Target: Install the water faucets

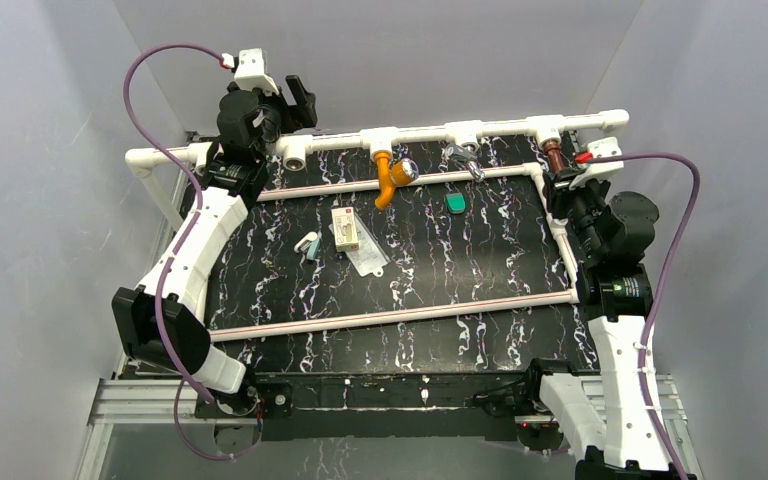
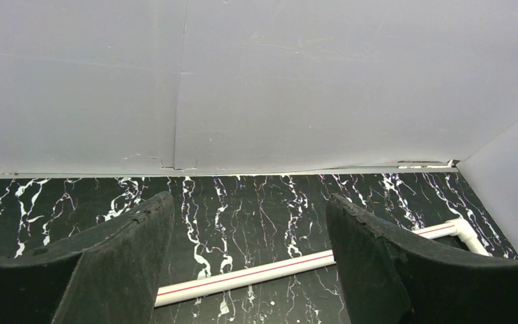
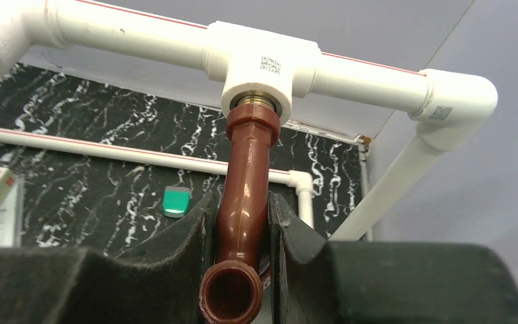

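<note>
Spanning the far side, white pipe rail (image 1: 500, 128); left gripper (image 2: 249, 223) spread wide, holding nothing; right gripper (image 3: 241, 229) clamped on dark reddish-brown faucet (image 3: 246, 169) under right tee (image 3: 263, 64); orange faucet (image 1: 388, 178) hanging left of centre.

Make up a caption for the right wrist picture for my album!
Right end effector shut on the reddish-brown faucet, its threaded end in the white tee fitting.

Your left arm (image 1: 195, 250) is stretched to the far-left corner, left tool (image 2: 249, 199) raised, 2 fingers spread wide. Your right arm (image 1: 625, 350) reaches far right, right tool (image 3: 243, 202) clamped tight.
</note>
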